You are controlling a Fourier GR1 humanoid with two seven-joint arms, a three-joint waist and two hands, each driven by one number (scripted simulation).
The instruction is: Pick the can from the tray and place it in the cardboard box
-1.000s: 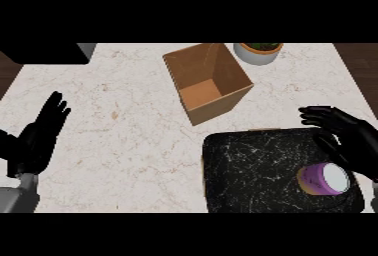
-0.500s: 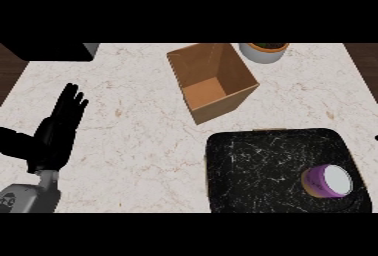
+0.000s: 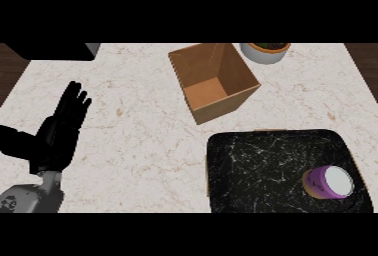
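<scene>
Nearest the lower edge, well to the left of the tray (image 3: 251,165), the left hand (image 3: 59,132) rises from its grey forearm (image 3: 29,197) over the pale marble counter (image 3: 140,115). Its fingers are straight and spread only a little, pointing away from the robot; they hold nothing and touch none of the objects. The right hand shows nowhere in the head view.

The tray is a dark slab with white veining, sitting at the near right of the counter. The can (image 3: 330,182) rests inside it, in the tray's near right part, close to the right rim. It has a purple body and a white round face turned up toward the view; whether it stands tilted or lies on its side cannot be told.

Beyond the tray's far left corner, close to it but apart, stands the cardboard box (image 3: 214,82), open at the top with its brown inside showing, set at an angle to the tray's edges. Farther still from the tray, just beside the box's far right corner, a white pot (image 3: 264,52) with dark contents sits at the counter's far edge.
</scene>
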